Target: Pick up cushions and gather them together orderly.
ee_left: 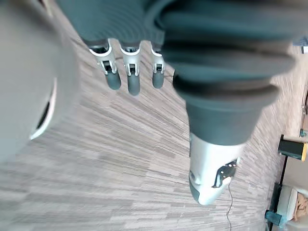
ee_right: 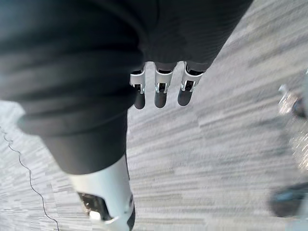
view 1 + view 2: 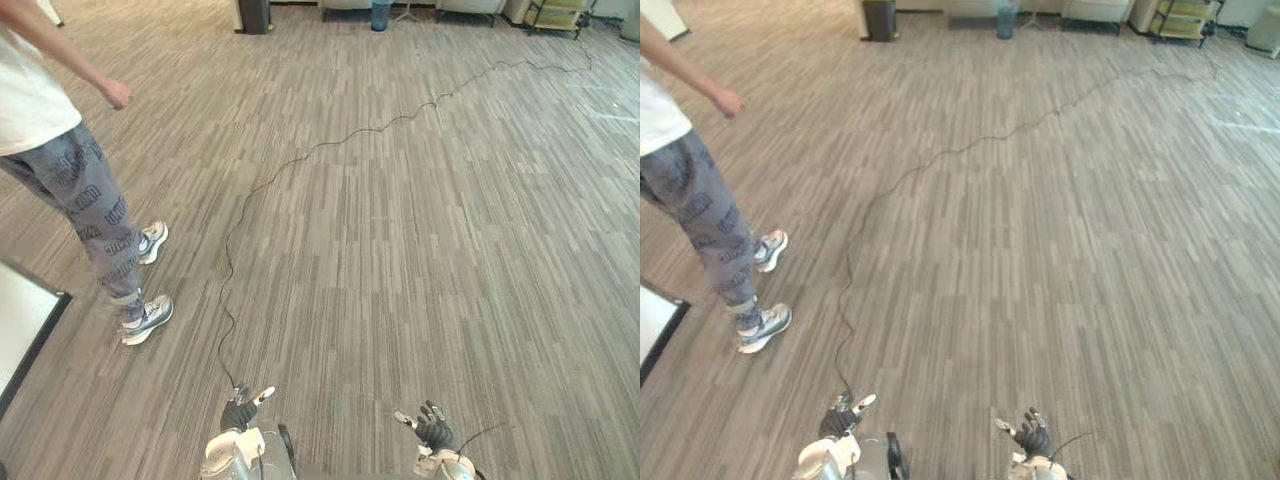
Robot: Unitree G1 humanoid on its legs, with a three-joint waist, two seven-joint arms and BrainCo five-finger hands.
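Low over the carpeted floor, left hand and right hand hang with fingers relaxed, holding nothing. By the far wall, dark bin, contents hidden; whether cushions lie there cannot be told.

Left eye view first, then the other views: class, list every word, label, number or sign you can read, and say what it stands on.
Person's trousers: dark lettering repeated all over the grey cloth, too small and blurred to read.
White panel with a dark frame, at the left edge: no text to be seen.
Floor: no sign or number, only faint white marking at the far right.
No text in any view can be read.
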